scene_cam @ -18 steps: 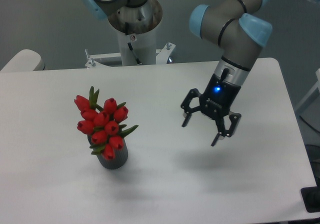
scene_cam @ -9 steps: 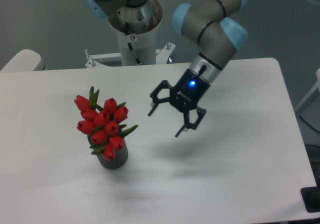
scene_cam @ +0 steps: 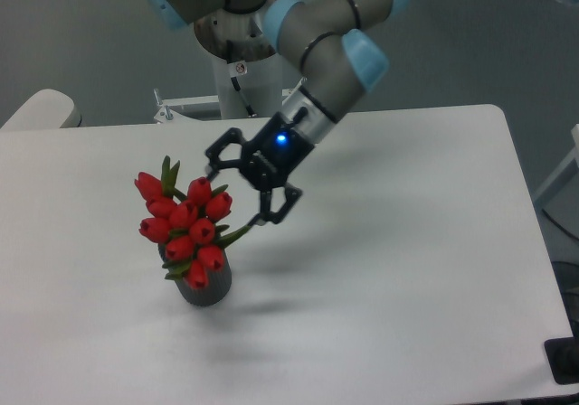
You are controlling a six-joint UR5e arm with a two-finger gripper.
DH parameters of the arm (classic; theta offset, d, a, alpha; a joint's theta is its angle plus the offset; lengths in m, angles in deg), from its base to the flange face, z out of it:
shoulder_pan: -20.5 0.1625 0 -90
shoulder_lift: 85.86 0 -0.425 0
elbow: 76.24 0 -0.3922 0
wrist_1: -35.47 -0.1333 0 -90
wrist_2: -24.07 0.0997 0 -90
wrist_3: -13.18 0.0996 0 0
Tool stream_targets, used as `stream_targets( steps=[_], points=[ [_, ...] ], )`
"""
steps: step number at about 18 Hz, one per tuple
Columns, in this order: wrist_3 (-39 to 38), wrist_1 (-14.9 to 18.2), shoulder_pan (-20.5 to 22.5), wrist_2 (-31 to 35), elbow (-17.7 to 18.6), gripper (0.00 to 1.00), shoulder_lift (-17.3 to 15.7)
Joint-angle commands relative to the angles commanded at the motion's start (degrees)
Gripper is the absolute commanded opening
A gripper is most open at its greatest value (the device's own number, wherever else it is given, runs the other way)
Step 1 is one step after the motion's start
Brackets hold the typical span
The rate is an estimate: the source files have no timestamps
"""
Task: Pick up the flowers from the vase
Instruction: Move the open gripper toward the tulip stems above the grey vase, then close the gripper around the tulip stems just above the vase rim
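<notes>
The flowers (scene_cam: pixel 185 224), a tight bunch of red tulip buds with green leaves, stand in the vase (scene_cam: pixel 208 287), a short dark grey cylinder at the table's left middle. My gripper (scene_cam: pixel 233 198) is open, hanging just to the right of the top of the bunch. One fingertip is close to the upper right buds, the other is near a green leaf. The jaws hold nothing.
The white table (scene_cam: pixel 407 269) spreads to the right and front. The arm's base column (scene_cam: pixel 242 70) stands at the table's far edge. A pale rounded object (scene_cam: pixel 36 108) shows at the far left.
The gripper has moved left across the table, from the right middle to right beside the flowers. It stayed open. The flowers and vase have not moved.
</notes>
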Motion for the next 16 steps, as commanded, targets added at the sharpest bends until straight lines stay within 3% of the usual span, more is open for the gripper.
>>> stream_targets(
  steps=[16],
  points=[
    [0.18,-2.29,-2.54,0.00,-2.73,1.00,4.05]
  ],
)
